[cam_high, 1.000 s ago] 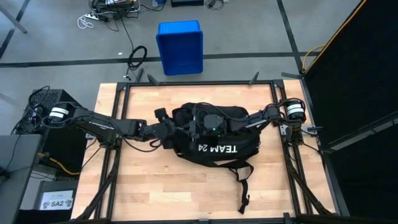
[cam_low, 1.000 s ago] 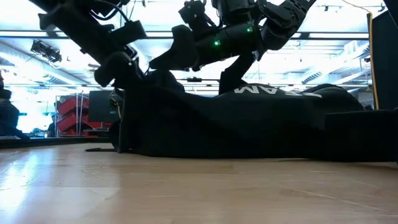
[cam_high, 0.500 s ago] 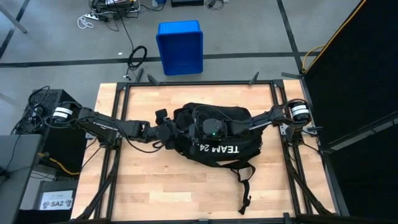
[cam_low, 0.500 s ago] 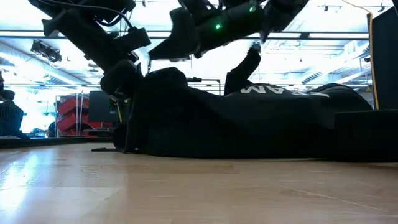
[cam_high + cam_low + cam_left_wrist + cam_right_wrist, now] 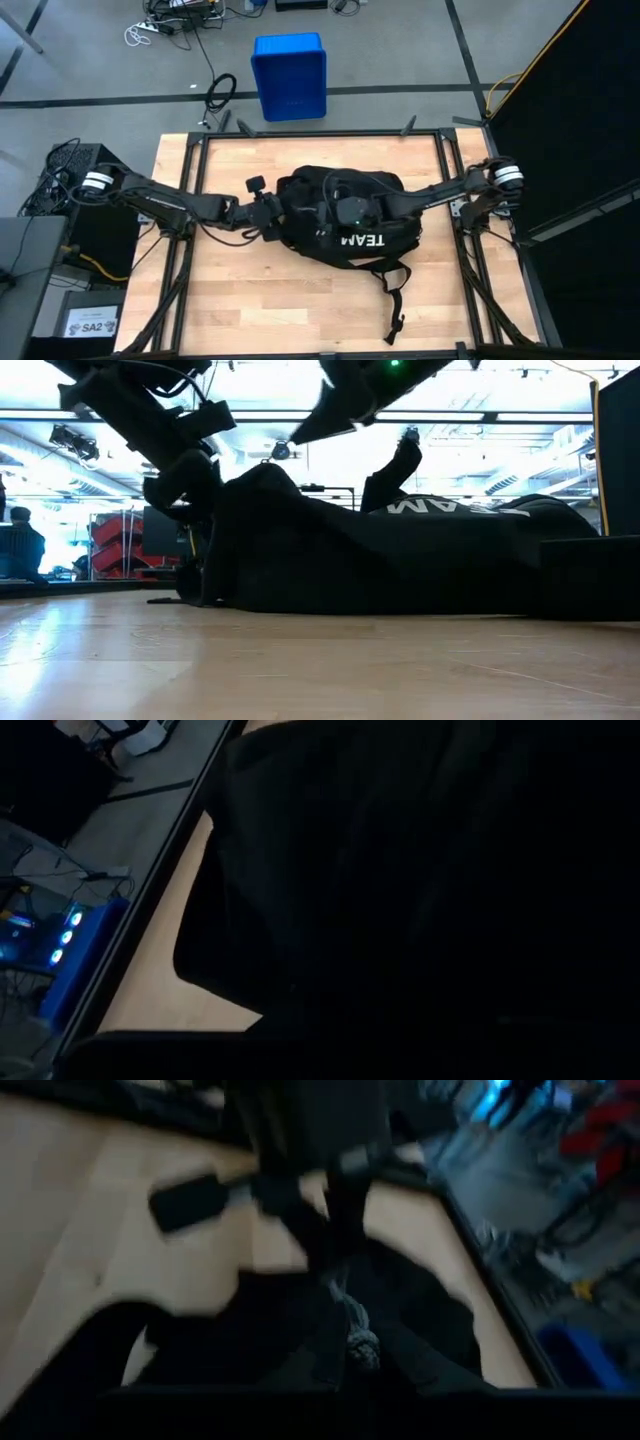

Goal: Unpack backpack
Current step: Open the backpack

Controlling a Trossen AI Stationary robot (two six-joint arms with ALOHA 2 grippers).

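Note:
The black backpack (image 5: 372, 228) lies in the middle of the table with white lettering on its top and a strap (image 5: 392, 300) trailing toward the near edge. My left gripper (image 5: 274, 214) is at the backpack's left end (image 5: 215, 530), and black fabric fills its wrist view. My right gripper (image 5: 324, 203) reaches in from the right, shut, above the backpack's top (image 5: 270, 468). A grey knotted cord (image 5: 357, 1338) shows just ahead of it. My right gripper is shut on the grey knotted cord (image 5: 362, 1358), which runs from the backpack's top back between its fingers. The dark lower edge of the blurred wrist view hides the contact itself. The fingers come from the table's right, slanting down.
A blue plastic crate (image 5: 290, 75) stands on the floor beyond the table's far edge. Bare wood lies near and left of the backpack (image 5: 220, 290). A black flap or strap (image 5: 400, 465) stands up from the backpack's top. A dark box (image 5: 590, 575) sits at the low view's right.
My right gripper has risen and drawn back toward the table's right and near side, tipping more steeply down while staying shut. The peak of the backpack's left end stands slightly higher than before, and the arm now covers the end of the lettering.

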